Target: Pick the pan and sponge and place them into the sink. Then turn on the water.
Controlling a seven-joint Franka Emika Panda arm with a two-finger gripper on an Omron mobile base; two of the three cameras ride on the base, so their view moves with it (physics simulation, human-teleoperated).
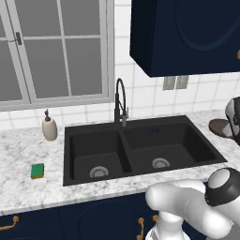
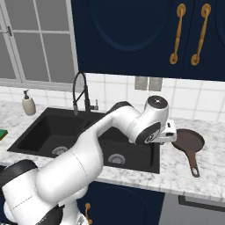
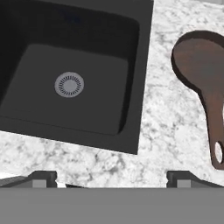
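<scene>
On the counter (image 3: pixel 166 131) right of the sink (image 3: pixel 140 78), pan (image 3: pixel 199 65) seen lying flat, gripper (image 3: pixel 111 177) held above, spread wide, nothing grasped, sponge (image 1: pixel 37 170) left of sink.

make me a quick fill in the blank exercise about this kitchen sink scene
1. The pan lies on the counter to the ____ of the sink.
2. The sponge has a ____ top.
3. The gripper is ____ and holds nothing.
4. The sink has ____ basins.

Missing words: right; green; open; two
</scene>
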